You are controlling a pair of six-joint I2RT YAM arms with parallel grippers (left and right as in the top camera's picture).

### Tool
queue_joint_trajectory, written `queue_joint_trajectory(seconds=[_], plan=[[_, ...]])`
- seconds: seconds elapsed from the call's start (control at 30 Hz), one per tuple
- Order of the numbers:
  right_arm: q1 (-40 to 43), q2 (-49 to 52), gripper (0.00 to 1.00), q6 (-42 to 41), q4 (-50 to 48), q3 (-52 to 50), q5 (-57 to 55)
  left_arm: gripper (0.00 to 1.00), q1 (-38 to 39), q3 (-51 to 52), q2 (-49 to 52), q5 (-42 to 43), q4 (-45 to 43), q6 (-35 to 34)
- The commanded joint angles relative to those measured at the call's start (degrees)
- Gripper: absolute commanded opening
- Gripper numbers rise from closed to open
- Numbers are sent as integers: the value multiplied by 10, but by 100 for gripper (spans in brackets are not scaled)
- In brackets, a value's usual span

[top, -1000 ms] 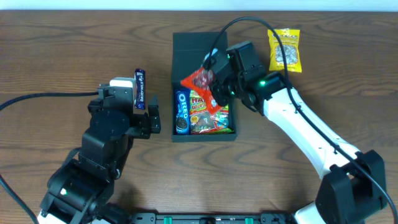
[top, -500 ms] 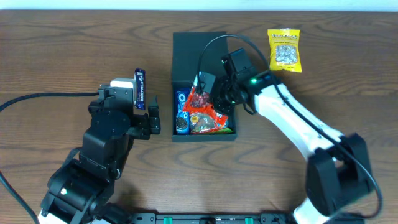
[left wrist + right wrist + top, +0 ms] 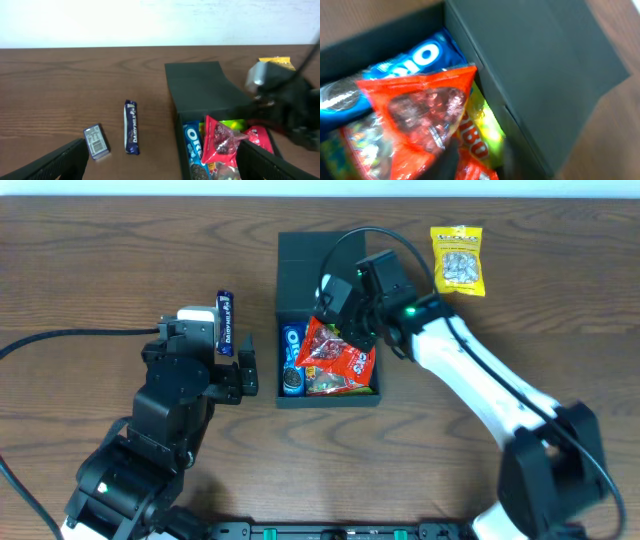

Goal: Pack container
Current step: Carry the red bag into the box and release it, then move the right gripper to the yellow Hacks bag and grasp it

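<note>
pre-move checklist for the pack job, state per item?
1. The red packet is inside the container: ok.
2. The right pincer is free of the red packet: cannot tell, because its fingers are unclear in the wrist view.
3. The lid is open: ok, the flap is laid back.
4. The left pincer is open and empty: ok.
5. Everything is packed: not ok. The yellow packet and the Dairy Milk bar lie outside the container.
6. The contents sit below the rim for closing: cannot tell.
</note>
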State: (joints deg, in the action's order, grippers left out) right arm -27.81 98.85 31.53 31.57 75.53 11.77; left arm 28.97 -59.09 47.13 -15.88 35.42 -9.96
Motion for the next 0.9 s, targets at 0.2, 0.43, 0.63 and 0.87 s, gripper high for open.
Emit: queue_joint_trajectory(seconds=[0.2, 0.43, 0.63, 0.87], plan=[[-8, -15, 2, -27, 101, 2, 73, 95, -1, -11, -1, -11, -1, 12], [-10, 36, 1, -27, 120, 2, 73, 95, -1, -11, -1, -10, -1, 12], [-10, 86, 1, -28, 111, 2, 64, 95, -1, -11, -1, -11, -1, 12], [-10, 113, 1, -55, 79, 2, -79, 95, -1, -11, -1, -11, -1, 12]])
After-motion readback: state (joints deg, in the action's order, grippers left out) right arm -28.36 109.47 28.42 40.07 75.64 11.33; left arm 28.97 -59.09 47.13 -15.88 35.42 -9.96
